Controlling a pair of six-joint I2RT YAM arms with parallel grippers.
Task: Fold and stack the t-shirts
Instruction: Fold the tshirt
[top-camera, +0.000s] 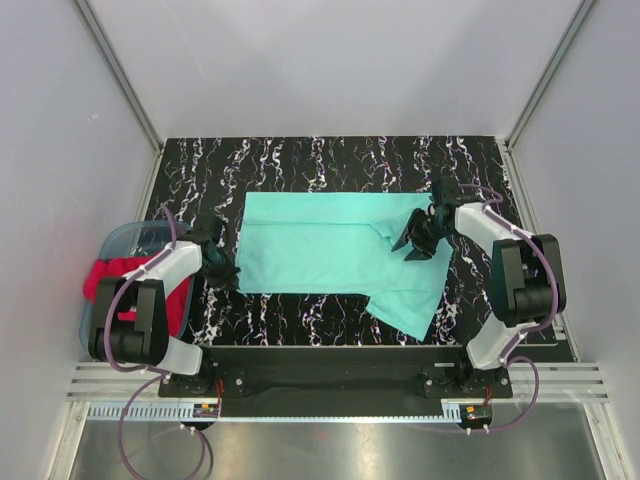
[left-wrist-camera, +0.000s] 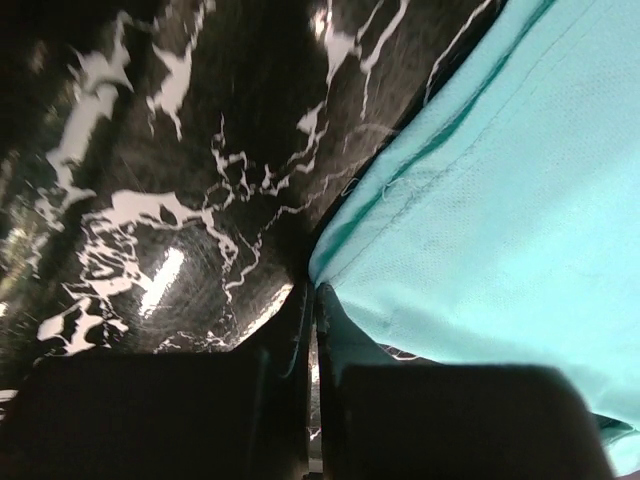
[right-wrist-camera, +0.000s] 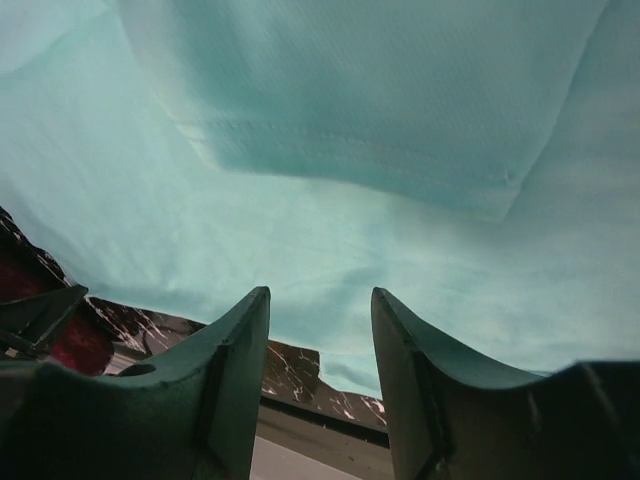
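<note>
Plainly the green shirt (top-camera: 320, 245) is light, limp cloth, best taken at hem corners: the left end effector (left-wrist-camera: 312, 300) seems to pinch one, the right end effector (right-wrist-camera: 320, 300) hangs spread.

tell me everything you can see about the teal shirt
The mint-teal t-shirt is soft, fine-knit cloth with stitched hems, lying mostly flat on the black marbled table. One sleeve is folded over its right part. The left gripper is shut on its left near corner; the right gripper hangs open over the folded sleeve.
</note>
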